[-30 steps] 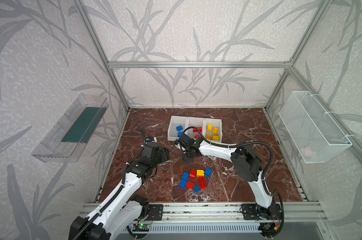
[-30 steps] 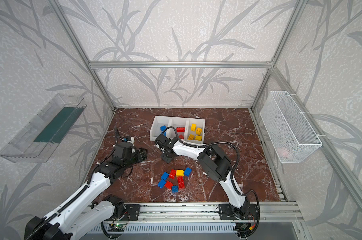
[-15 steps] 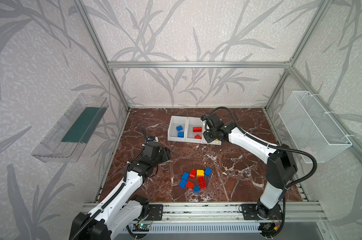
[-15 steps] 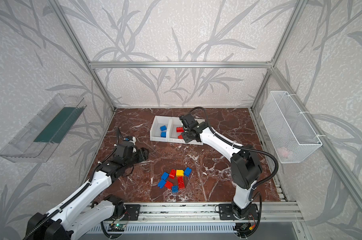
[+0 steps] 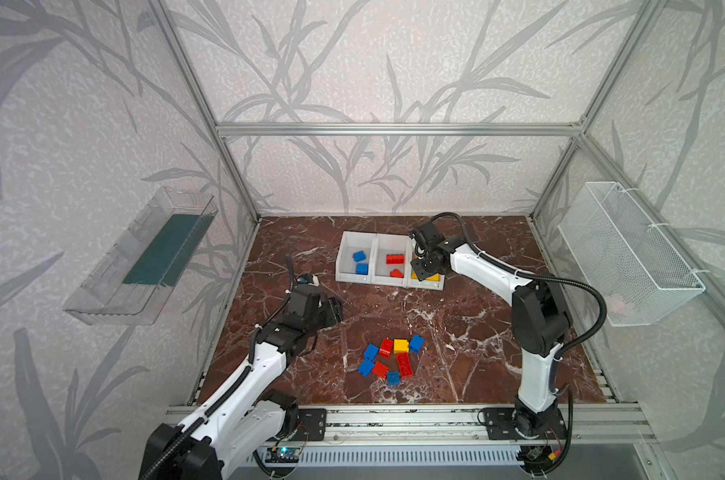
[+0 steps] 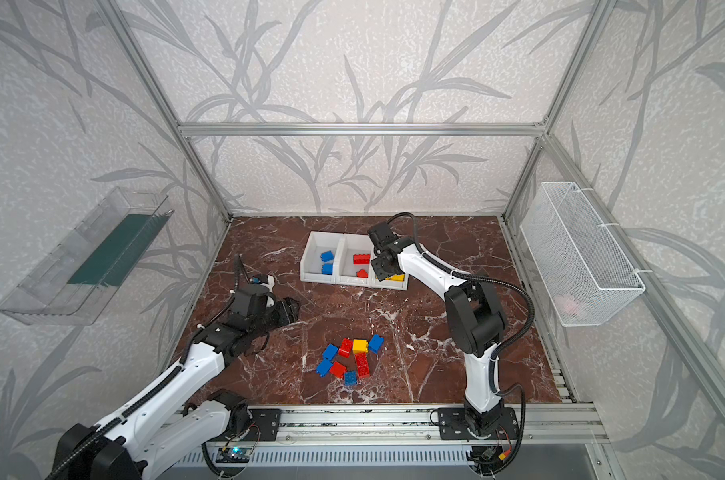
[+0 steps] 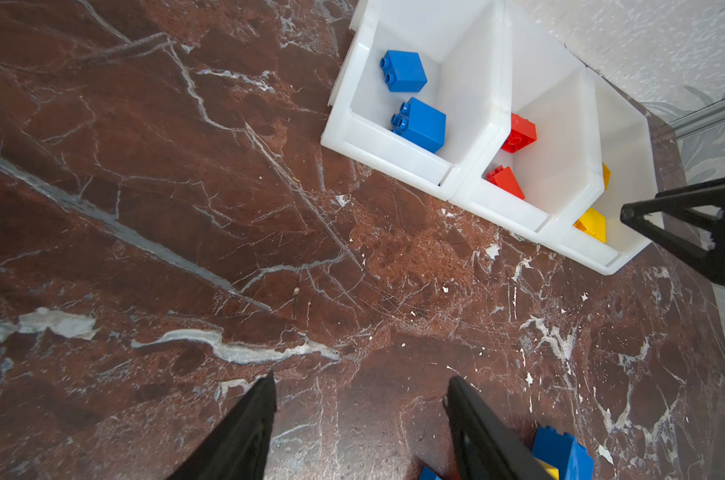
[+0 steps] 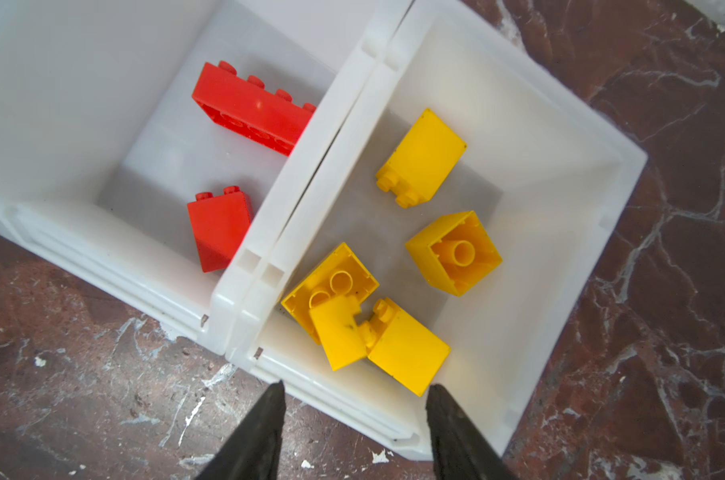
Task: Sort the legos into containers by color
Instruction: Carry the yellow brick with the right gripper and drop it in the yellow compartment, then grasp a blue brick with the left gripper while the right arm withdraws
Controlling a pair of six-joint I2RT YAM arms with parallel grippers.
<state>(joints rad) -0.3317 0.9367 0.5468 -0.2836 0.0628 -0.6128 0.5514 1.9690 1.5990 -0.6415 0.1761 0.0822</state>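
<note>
Since 1 second ago the right gripper (image 8: 354,388) has swung from the table in front of the bins to the yellow bin, and its fingers are now parted and empty.

It hangs over the near rim of the end bin in the 3 joined white plastic open-top bins (image 5: 375,259), where 5 yellow studded plastic bricks (image 8: 454,253) lie (2 of them bottom-up). The middle bin holds 2 red bricks (image 8: 252,108) and the far-end bin 2 blue bricks (image 7: 421,124). The left gripper (image 7: 362,380) has barely shifted, low over the red-brown marble tabletop (image 5: 477,332) with its fingers spread and nothing between them. Well apart from the bins, a loose cluster of unsorted bricks (image 5: 392,361) lies near the front: 4 blue, 3 red, 1 yellow.
</note>
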